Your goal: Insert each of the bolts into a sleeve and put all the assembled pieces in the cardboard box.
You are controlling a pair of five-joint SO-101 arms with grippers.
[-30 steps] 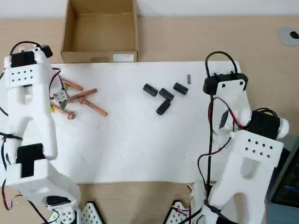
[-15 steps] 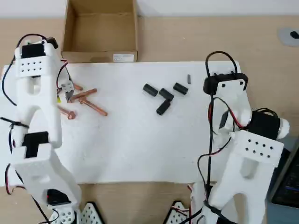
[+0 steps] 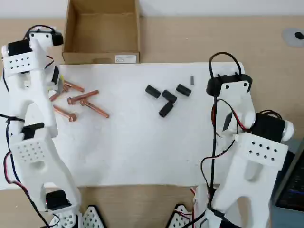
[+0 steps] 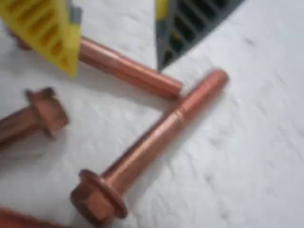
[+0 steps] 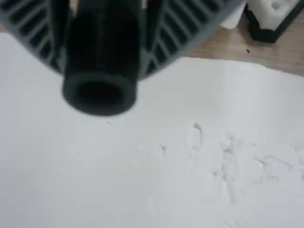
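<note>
Nearest the arm bases, the right claw (image 5: pixel 102 38) was clamped on a black sleeve (image 5: pixel 99 85), a matte, thick-walled tube with its round bore open above the white, pitted foam mat (image 5: pixel 190 166). Farther out, at the mat's left side, the left claw (image 4: pixel 114 47) stood open. Its ribbed yellow and dark fingers (image 4: pixel 42 28) were astride the smooth shaft of one copper-coloured bolt (image 4: pixel 128 71). A second bolt (image 4: pixel 152 142), with a flanged hex head and round shank, lay with its tip just beside the first. Risk: the polished round shaft would probably roll or pivot if pinched off-centre, and closing could nudge the neighbouring bolt. A bolt held tilted would likely catch on the sleeve's rim rather than enter the bore. Mid-mat lay four loose sleeves (image 3: pixel 166 97), short and cylindrical, apt to roll if brushed. Farthest, beyond the mat's edge, the open-topped cardboard box (image 3: pixel 102 58), with plain stiff brown walls, stood on the wooden table (image 3: pixel 190 38).
</note>
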